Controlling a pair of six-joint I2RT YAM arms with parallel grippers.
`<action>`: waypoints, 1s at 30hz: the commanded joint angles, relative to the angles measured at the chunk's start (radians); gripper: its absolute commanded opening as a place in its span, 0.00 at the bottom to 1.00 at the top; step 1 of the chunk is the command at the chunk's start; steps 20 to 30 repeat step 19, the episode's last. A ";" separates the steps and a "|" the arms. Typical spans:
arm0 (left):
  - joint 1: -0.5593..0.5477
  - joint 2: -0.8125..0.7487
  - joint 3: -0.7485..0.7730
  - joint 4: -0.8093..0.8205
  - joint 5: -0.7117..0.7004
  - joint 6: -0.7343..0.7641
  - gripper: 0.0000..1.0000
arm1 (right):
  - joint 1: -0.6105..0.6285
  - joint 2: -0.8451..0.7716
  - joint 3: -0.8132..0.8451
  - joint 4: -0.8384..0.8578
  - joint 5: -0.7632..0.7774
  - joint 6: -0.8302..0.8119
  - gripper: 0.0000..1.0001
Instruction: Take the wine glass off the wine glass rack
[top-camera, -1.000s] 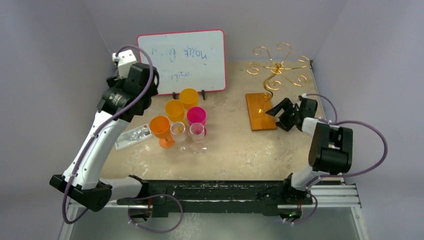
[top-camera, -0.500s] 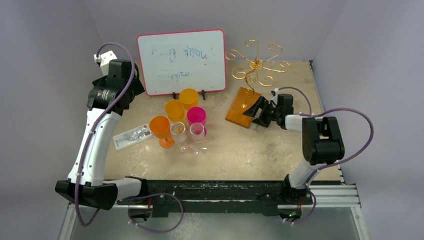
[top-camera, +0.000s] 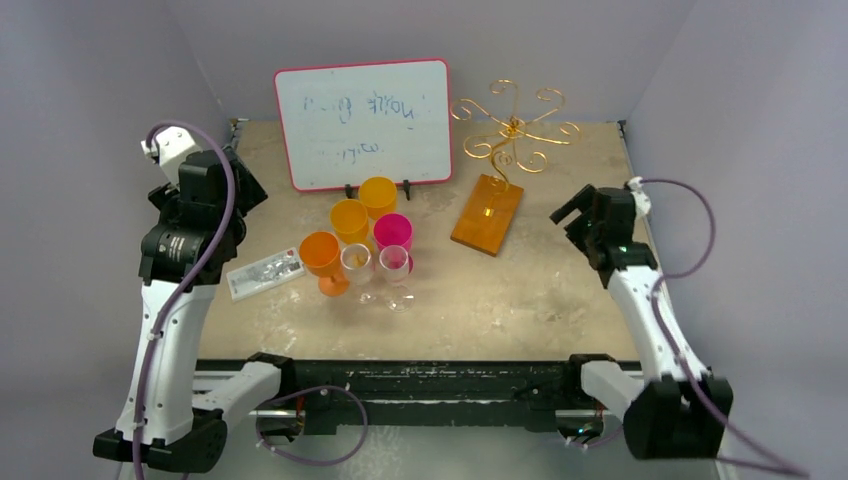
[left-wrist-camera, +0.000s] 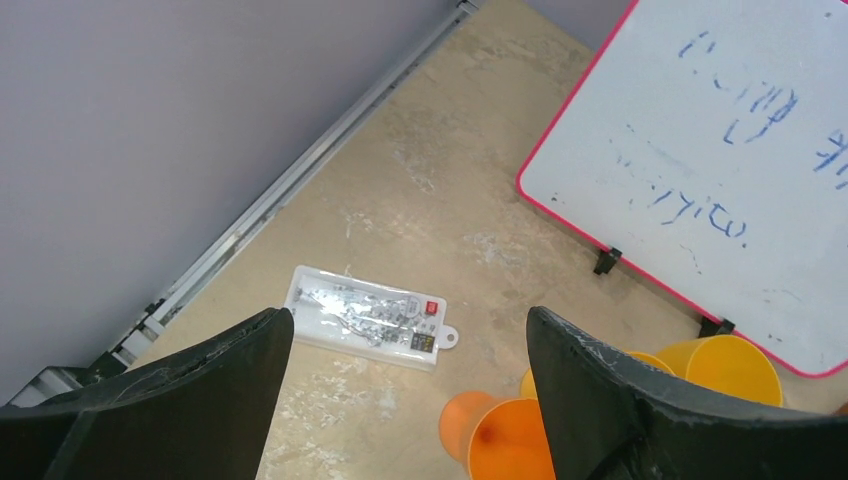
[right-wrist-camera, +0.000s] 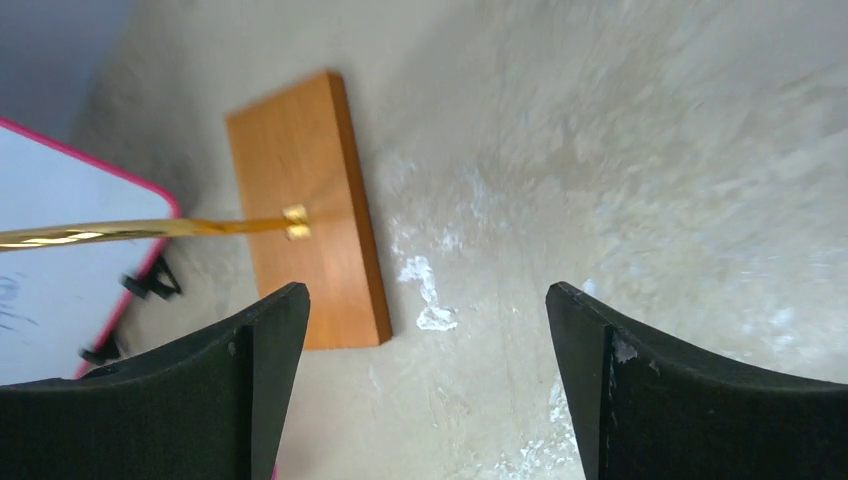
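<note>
Zero contact | right end effector (right-wrist-camera: 425, 295) wide open, empty | wine glass rack (top-camera: 488, 218) apart, to its left

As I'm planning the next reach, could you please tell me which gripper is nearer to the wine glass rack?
Right. The right gripper hovers close on the right of the wine glass rack; the left gripper is across the table, left of the whiteboard.

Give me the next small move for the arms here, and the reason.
Probably none beyond parking both arms. In the top view the wine glass rack shows no glass on its scroll arms, the glasses stand grouped on the table, and the left gripper and right gripper are open, empty and apart from the rack.
</note>
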 joint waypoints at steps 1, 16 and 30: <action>0.006 -0.016 0.004 -0.015 -0.094 -0.051 0.86 | -0.001 -0.279 0.086 -0.158 0.267 -0.019 0.92; 0.006 -0.092 0.009 -0.038 -0.122 -0.054 0.88 | -0.001 -0.494 0.472 0.060 -0.110 -0.591 0.99; 0.006 -0.074 0.026 -0.051 -0.125 -0.066 0.88 | -0.001 -0.472 0.512 0.034 -0.154 -0.601 1.00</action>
